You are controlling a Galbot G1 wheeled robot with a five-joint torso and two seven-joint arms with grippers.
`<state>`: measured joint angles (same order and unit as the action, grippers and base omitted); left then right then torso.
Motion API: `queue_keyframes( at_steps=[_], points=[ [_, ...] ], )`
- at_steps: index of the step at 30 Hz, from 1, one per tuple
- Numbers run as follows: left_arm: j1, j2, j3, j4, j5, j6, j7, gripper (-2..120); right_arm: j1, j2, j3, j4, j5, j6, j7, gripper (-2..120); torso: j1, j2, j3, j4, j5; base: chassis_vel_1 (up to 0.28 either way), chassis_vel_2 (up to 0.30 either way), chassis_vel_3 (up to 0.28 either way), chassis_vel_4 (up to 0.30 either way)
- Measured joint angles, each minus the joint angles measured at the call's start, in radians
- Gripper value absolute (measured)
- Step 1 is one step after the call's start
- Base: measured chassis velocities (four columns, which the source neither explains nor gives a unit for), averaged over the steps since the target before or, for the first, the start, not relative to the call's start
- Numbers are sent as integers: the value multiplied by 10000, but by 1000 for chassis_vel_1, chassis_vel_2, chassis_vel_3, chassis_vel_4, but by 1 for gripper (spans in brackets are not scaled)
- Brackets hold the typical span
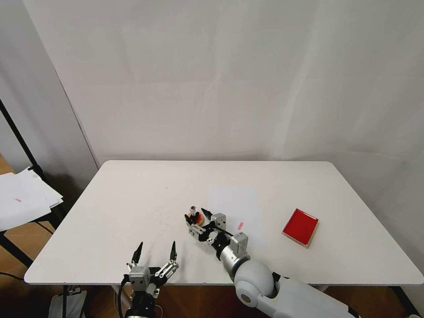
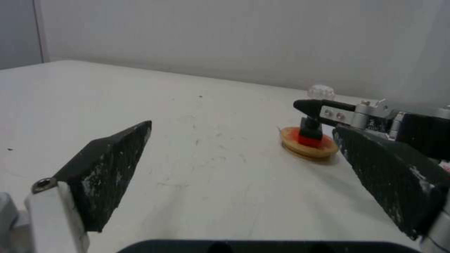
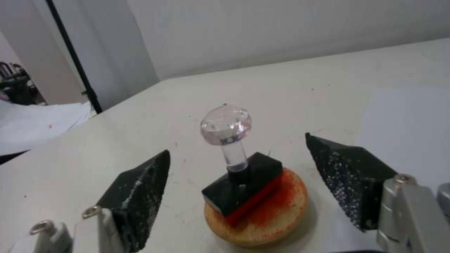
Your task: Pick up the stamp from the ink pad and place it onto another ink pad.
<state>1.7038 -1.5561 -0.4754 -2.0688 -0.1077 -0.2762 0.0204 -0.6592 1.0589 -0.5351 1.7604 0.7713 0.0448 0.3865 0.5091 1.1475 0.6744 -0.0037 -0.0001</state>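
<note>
Down by the table's [image 1: 110, 185] near edge the left gripper [image 1: 154, 256] waits with fingers apart, while the right gripper [image 3: 234, 165], let go and wide around the stamp [image 3: 244, 181], leaves it resting upright on the round ink pad [image 3: 276, 214], far from the red square pad [image 1: 300, 227].

I see a white desk [image 1: 132, 203] against plain white walls [image 1: 221, 79]. To my left, a black stand [image 1: 20, 137] holds loose papers [image 1: 24, 196] above wooden floor [image 1: 26, 238].
</note>
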Motion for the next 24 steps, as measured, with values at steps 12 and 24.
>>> queue_keyframes(
  at_steps=[12,24],
  points=[
    [0,-1,0,0,0,0,0,102,-559,-635,791,817,-126,-477,216,100,0,0,0,2,1,0,0,0,0],
    [0,0,-1,0,1,0,0,102,-5089,-2870,4944,3703,-2309,-628,630,100,-1,1,-1,-3,1,0,0,0,0]
  ],
)
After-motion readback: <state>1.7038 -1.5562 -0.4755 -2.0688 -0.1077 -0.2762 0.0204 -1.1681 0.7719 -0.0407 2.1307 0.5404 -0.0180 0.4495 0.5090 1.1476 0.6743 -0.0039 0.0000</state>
